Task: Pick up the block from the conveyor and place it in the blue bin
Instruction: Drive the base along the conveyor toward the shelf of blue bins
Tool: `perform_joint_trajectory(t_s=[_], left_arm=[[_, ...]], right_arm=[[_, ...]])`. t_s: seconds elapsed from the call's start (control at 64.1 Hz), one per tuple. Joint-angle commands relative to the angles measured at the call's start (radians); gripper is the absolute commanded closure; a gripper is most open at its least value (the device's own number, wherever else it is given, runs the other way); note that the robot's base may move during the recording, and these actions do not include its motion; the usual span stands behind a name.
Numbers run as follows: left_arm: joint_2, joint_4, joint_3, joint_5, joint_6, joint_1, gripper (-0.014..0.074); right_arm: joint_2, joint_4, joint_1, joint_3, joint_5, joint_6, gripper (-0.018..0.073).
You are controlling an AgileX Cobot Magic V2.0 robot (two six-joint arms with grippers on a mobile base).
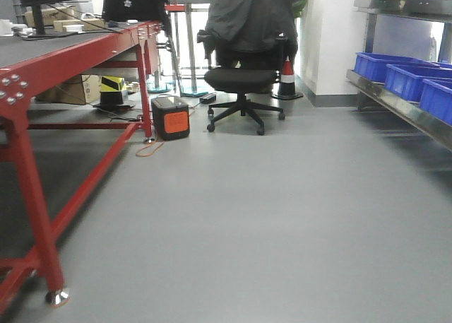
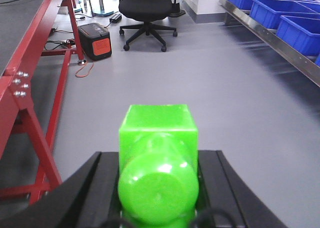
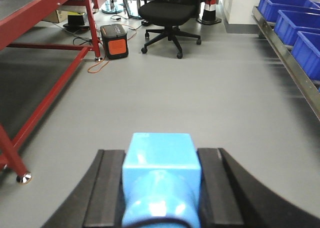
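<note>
Though apart from the conveyor (image 3: 35,11), block (image 3: 161,173) snug between right jaws.

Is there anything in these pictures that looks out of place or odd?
An orange cord lies loose on the floor beside the orange box. Also, the left pincer grips a green block, not a blue one.

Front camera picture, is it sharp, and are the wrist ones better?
Front view: soft all over, far end washed out. Left wrist view: green block blurred up close, glare spots on its stud. Right wrist view: blue block equally blurred, floor sharper.
</note>
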Motion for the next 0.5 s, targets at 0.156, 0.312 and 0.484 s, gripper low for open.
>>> perform_joint_trajectory(t_s=[0.156,0.312,0.484], left_arm=[[-0.005,0.0,0.0,-0.02,-0.004,-0.005,0.0707],[-0.005,0.0,0.0,-0.02,-0.004,-0.005,0.0707],[-0.005,0.0,0.0,-0.02,-0.004,-0.005,0.0707]], right_arm=[[-0.004,-0.013,0.0,-0.009,-0.015,-0.006,0.0719],[-0.004,-0.013,0.0,-0.009,-0.015,-0.006,0.0719],[-0.004,-0.013,0.0,-0.009,-0.015,-0.006,0.0719]])
